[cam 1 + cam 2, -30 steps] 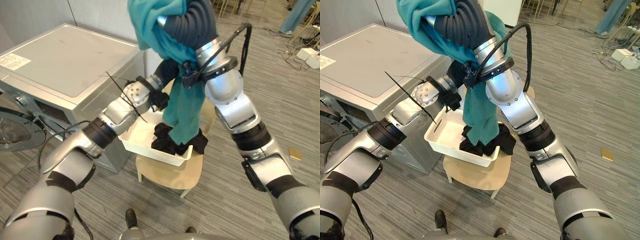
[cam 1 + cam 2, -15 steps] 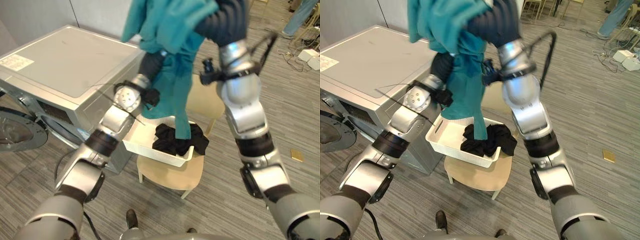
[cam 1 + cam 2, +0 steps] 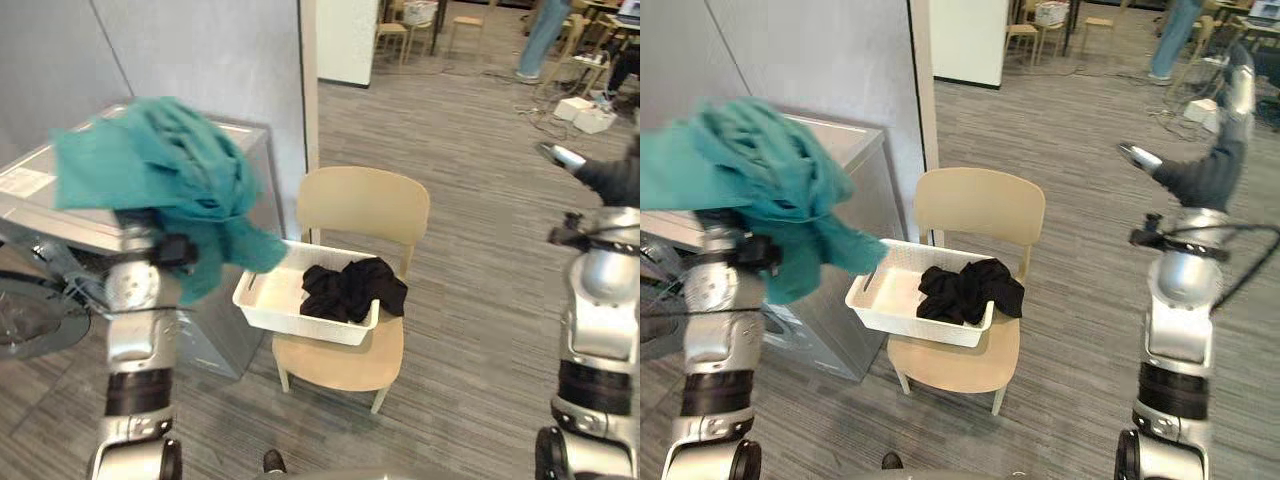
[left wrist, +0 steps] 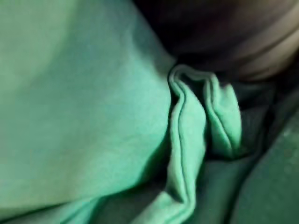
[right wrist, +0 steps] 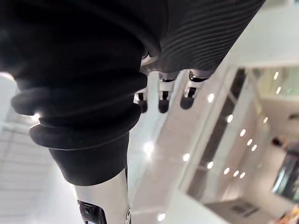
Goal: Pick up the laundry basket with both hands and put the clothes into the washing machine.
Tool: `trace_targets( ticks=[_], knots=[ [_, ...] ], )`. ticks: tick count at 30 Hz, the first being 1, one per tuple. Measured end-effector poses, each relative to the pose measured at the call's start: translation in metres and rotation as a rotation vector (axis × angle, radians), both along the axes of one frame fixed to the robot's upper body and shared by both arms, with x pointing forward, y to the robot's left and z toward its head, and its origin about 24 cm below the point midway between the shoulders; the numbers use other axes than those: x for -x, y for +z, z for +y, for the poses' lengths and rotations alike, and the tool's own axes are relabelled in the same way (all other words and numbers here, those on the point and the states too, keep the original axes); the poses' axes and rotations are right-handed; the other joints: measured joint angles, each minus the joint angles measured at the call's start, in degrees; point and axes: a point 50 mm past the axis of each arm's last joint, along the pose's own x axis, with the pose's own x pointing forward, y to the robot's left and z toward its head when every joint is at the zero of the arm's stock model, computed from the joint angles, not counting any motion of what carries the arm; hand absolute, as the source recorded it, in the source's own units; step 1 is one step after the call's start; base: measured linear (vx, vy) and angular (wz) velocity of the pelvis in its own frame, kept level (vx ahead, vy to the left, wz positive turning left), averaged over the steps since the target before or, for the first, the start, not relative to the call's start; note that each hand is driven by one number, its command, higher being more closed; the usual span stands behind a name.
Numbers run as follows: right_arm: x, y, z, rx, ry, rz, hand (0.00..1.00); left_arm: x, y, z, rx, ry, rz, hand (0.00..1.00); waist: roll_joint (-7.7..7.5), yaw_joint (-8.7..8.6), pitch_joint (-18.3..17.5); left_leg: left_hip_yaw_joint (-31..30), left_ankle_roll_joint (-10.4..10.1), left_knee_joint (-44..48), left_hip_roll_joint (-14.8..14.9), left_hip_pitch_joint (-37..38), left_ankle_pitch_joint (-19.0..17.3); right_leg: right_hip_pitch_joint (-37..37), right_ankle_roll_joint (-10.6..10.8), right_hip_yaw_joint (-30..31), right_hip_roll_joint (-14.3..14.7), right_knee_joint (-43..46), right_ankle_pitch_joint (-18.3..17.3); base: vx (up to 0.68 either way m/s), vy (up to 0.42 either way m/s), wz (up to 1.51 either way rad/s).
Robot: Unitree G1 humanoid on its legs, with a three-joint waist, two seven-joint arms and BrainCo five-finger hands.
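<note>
washing machine [image 3: 205, 335] at the left, chair [image 3: 365, 205] just beside it. teal garment [image 3: 160, 165] hangs bunched over the raised left arm, above the machine's top. the left hand is buried under it, so i can't tell its grip. white laundry basket [image 3: 265, 305] sits on the chair seat with neither hand on it. black clothes [image 3: 350, 290] are piled at its right end. right hand [image 3: 1190, 180] is up high on the right, fingers straight, empty.

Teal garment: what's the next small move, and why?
Probably lower the left arm toward the washing machine's open door: the teal garment hangs draped over it up by the machine's top, not inside. The right hand is raised, open and empty; black clothes lie in the basket.
</note>
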Motion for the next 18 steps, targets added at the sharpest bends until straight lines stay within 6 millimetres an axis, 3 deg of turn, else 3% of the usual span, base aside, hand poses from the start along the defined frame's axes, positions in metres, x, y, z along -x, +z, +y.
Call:
trace_targets(
  ticks=[2, 3, 4, 5, 6, 8, 11, 12, 15, 16, 17, 18],
  knots=[
    [0.018, -0.025, -0.018, 0.001, -0.135, 0.104, 0.00, 0.009, -0.004, 0.012, 0.003, 0.073, 0.004, 1.00, -0.61, -0.63, -0.05, -1.99, 0.82, 0.36, -0.39, -1.59, -0.54, -1.95, 1.88, 6.15, 0.27, 4.21, -3.19, -0.09, -0.008, 0.40],
    [0.028, -0.041, -0.029, -0.018, -0.203, 0.165, 0.00, 0.012, -0.007, 0.015, 0.004, 0.088, 0.016, 1.00, -0.85, -1.98, 0.05, -4.11, 0.85, 0.95, -0.72, -2.69, -0.55, -2.69, 1.45, 11.68, 1.91, 8.98, -7.03, -0.03, -0.132, 1.35],
    [0.047, -0.066, -0.046, -0.045, -0.323, 0.272, 0.00, 0.020, -0.013, 0.018, 0.000, 0.113, 0.036, 1.00, -2.55, -3.62, -0.09, -8.51, 0.85, 1.89, -2.75, -3.85, -0.52, -2.77, 1.32, 17.87, 3.51, 15.24, -13.45, 0.03, -0.148, 1.45],
    [0.056, -0.078, -0.056, -0.064, -0.384, 0.333, 0.00, 0.028, -0.015, 0.021, -0.001, 0.137, 0.037, 1.00, -3.77, -3.29, -0.31, -9.60, 0.82, 1.68, -4.20, -4.44, -0.06, -2.35, 1.07, 19.52, 2.84, 14.03, -16.53, 0.05, -0.118, 1.20],
    [0.061, -0.088, -0.064, -0.081, -0.421, 0.377, 0.00, 0.034, -0.020, 0.023, 0.006, 0.155, 0.046, 1.00, -3.26, -3.11, -0.30, -10.37, 0.73, 1.55, -4.29, -4.99, 0.46, -2.33, 0.60, 18.72, 3.29, 13.83, -16.85, -0.02, -0.070, 0.72],
    [0.080, -0.127, -0.084, -0.153, -0.530, 0.573, 0.00, 0.055, -0.030, 0.030, -0.004, 0.210, 0.081, 1.00, -1.99, -1.59, -0.70, -12.87, 0.71, 2.57, -2.97, -7.87, 0.46, -1.86, -0.81, 15.10, 4.71, 11.09, -16.49, -0.05, -0.085, 0.65],
    [0.086, -0.161, -0.088, -0.164, -0.527, 0.755, 0.00, 0.085, -0.036, 0.042, -0.014, 0.289, 0.099, 1.00, -1.11, 1.04, -1.30, -14.69, 0.37, 5.74, -1.26, -12.53, 0.73, -3.73, -1.43, 13.65, 6.69, 10.22, -15.74, -0.02, -0.078, 0.27],
    [0.088, -0.178, -0.090, -0.169, -0.502, 0.853, 0.00, 0.094, -0.041, 0.044, -0.001, 0.312, 0.108, 1.00, -1.05, 2.25, -1.26, -15.96, 0.39, 6.42, -0.84, -14.84, 2.62, -5.19, -1.76, 12.57, 7.18, 10.86, -15.45, 0.00, -0.079, 0.45],
    [0.094, -0.217, -0.098, -0.253, -0.484, 1.040, 0.00, 0.099, -0.059, 0.039, 0.057, 0.305, 0.164, 1.00, -0.44, 3.07, 0.95, -20.07, -0.40, 6.48, -0.49, -17.97, 6.48, -7.43, -2.74, 9.47, 7.81, 14.81, -16.15, -0.03, -0.100, 0.74],
    [0.099, -0.233, -0.104, -0.317, -0.493, 1.111, 0.00, 0.098, -0.067, 0.032, 0.087, 0.273, 0.194, 1.00, 0.95, 3.10, 2.09, -22.15, -1.53, 6.85, -0.24, -20.20, 9.38, -7.94, -4.37, 9.16, 9.31, 13.94, -15.85, -0.14, -0.132, 1.04],
    [0.106, -0.241, -0.108, -0.353, -0.510, 1.145, 0.00, 0.094, -0.070, 0.027, 0.108, 0.242, 0.198, 1.00, 0.65, 2.80, 2.32, -23.48, -2.97, 5.54, -0.89, -21.11, 12.80, -7.52, -4.35, 8.53, 9.03, 12.87, -15.48, -0.21, -0.115, 1.37],
    [0.123, -0.260, -0.111, -0.462, -0.541, 1.214, 0.00, 0.092, -0.077, 0.019, 0.140, 0.196, 0.212, 1.00, 0.04, 2.64, 3.55, -24.09, -1.08, 8.91, -2.06, -22.99, 11.78, -7.48, -5.51, 3.82, 7.16, 12.61, -14.49, -0.14, -0.057, 1.20]
  ],
)
